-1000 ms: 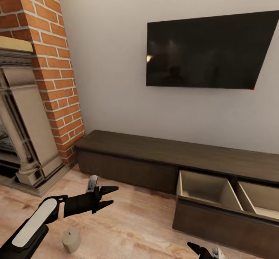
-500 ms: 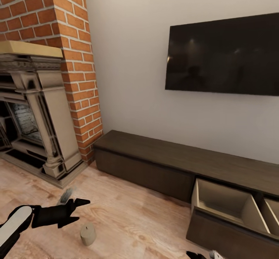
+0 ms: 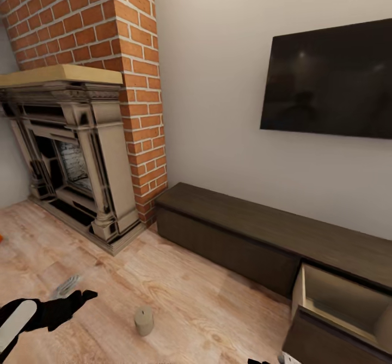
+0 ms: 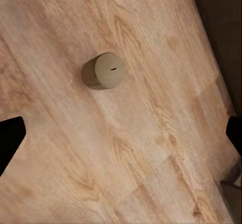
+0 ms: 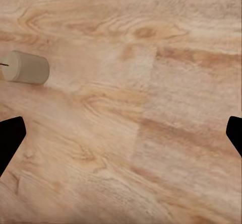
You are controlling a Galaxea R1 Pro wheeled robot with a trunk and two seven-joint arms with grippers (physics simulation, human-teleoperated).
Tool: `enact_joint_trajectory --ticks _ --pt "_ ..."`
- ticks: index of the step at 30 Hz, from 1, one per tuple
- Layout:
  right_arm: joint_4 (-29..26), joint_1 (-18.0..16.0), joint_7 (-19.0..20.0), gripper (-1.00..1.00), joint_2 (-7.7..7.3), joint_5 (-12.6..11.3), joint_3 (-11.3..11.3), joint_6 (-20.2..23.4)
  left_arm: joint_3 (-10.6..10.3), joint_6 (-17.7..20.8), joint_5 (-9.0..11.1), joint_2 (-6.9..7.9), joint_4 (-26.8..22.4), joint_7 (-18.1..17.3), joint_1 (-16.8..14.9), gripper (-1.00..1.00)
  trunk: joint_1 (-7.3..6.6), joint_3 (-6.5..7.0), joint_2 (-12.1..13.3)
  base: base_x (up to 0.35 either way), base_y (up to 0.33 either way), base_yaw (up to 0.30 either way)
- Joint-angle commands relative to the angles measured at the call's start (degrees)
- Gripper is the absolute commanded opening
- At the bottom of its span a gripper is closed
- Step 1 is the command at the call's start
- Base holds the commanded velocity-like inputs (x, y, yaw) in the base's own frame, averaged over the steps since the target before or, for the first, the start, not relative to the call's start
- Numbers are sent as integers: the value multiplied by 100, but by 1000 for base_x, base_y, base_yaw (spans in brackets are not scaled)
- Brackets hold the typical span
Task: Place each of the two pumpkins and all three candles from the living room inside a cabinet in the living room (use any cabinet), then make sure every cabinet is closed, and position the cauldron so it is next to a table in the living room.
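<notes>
A short beige candle (image 3: 144,320) stands upright on the wood floor, in front of the long dark-brown cabinet (image 3: 234,228). The cabinet's right drawer (image 3: 337,304) is pulled open. My left gripper (image 3: 76,293) hovers low over the floor to the candle's left. In the left wrist view the gripper (image 4: 121,133) is open, and the candle (image 4: 103,71) lies beyond its fingertips. My right gripper (image 5: 121,133) is open over bare floor, with the candle (image 5: 25,67) off to one side. The cauldron and table are out of view.
A stone fireplace (image 3: 81,157) with a red brick chimney (image 3: 130,53) stands at the left. A black TV (image 3: 332,80) hangs above the cabinet. A sliver of orange (image 3: 1,238) shows at the left edge, too little to identify.
The head camera has swung left, so the fireplace has come into full view and the cabinet and TV have slid right. The candle stays put on the floor. My left gripper sits lower in the picture.
</notes>
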Motion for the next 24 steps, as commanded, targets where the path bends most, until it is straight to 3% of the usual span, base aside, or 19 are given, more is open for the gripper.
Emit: enact_joint_trajectory --ticks 1,7,15,21,24 --pt "-14 0 10 100 2 -44 0 41 -22 -129 43 -42 30 51 -6 100 -1 -6 -3 0 0 288" --pt "-56 0 18 100 9 -27 0 32 -73 -1043 -67 -338 569 12 -3 100 -1 -6 -3 0 112 288" --pt "-68 0 44 100 9 -33 0 -183 -127 -1686 -116 -458 1224 -8 -3 100 -1 -6 -3 106 98 223" --pt "-83 0 159 100 9 -34 54 -716 -323 -1826 -117 -474 1317 -1 -11 100 -1 -6 -3 309 4 20" --pt "-85 0 188 100 -1 -34 298 -789 -340 -1850 -117 -473 1335 -3 -12 100 -1 -6 -3 328 8 2"
